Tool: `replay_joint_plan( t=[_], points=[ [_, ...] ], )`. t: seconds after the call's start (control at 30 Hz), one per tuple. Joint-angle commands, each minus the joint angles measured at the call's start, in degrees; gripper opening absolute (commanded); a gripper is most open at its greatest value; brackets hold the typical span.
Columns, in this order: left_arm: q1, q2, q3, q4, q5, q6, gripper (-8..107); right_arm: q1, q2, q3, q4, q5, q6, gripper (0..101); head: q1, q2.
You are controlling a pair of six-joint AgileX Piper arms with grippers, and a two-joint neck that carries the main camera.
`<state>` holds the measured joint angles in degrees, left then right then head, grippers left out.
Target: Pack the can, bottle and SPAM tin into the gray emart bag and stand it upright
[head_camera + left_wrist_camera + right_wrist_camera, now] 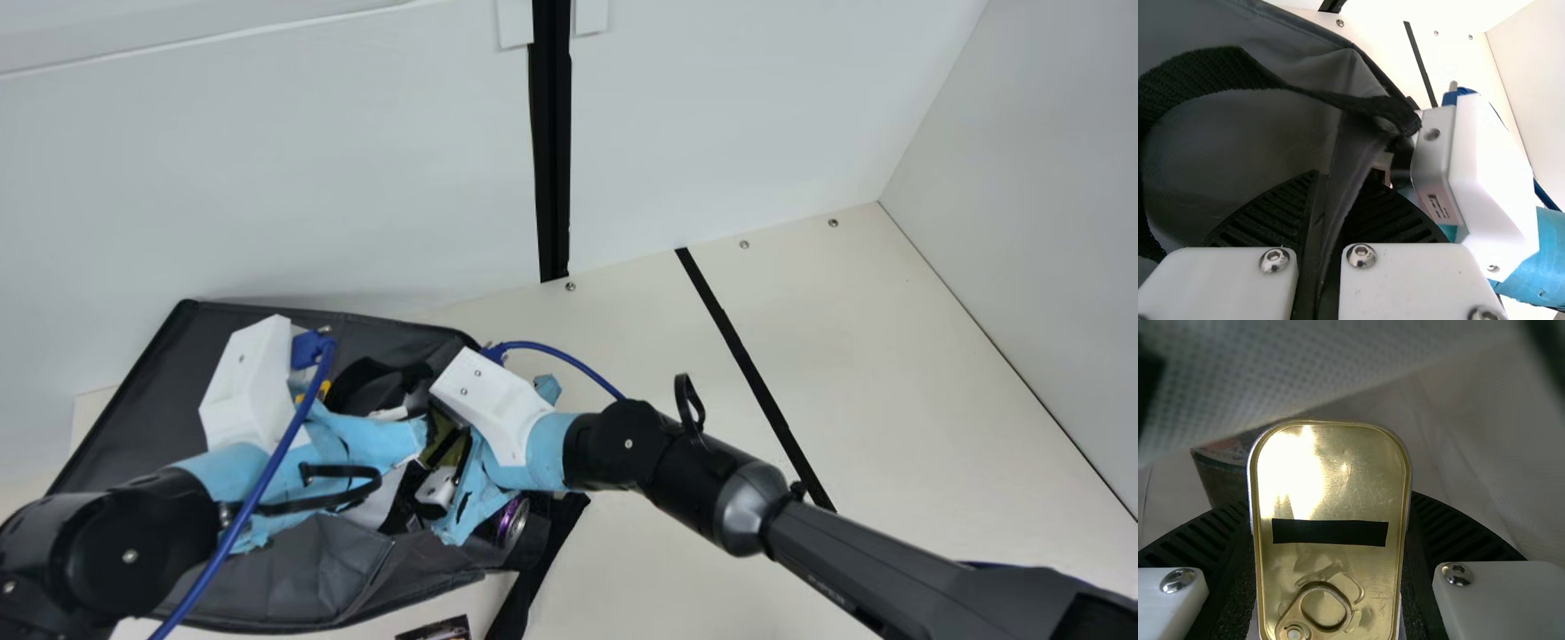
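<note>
Right now, R gripper (433, 460), i.e. the claw w/ black ribbed fingers, is closed on the gold-coloured metal tin w/ pull ring (439, 427). R wrist view: tin sits btwn the two fingers of R gripper (1329, 520), one along each long side, lid facing cam; pull ring (1350, 613) at the end nearer the gripper's mounts, black strip (1330, 532) across lid. Pos. = at mouth of the dark gray fabric bag w/ black trim (284, 569); exact depth inside unclear.

L gripper (384, 393) is at the bag too, near R gripper. L wrist view: fingers of L gripper (1325, 200) pinched tight on a fold of the gray fabric; black woven strap (1211, 70) loops alongside.

Purple/silver metal can (513, 520) lies on its side at bag's near edge, just beside R gripper, not btwn its fingers. Dark cylindrical item w/ pale rim (1225, 470) is behind tin, ID unclear.

Bag is on its side, not upright, on cream table (889, 373) by white wall (267, 178); black strap (533, 569) trails onto table.
</note>
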<state>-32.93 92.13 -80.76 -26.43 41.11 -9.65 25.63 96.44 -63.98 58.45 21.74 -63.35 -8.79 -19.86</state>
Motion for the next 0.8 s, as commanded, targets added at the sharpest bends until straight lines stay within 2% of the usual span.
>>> replay_joint_plan(
  t=[0.0, 0.77],
  points=[
    [0.0, 0.0, 0.0, 0.0, 0.0, 0.0, -8, 0.1, 0.2, -0.2, -0.4, 0.0, 0.2, 10, -1.2, -0.1],
    [0.0, 0.0, 0.0, -0.1, 0.0, 0.0, -8, -0.1, -0.9, 0.3, -1.8, 0.8, 2.0, 87, -1.2, -0.1]
  ],
)
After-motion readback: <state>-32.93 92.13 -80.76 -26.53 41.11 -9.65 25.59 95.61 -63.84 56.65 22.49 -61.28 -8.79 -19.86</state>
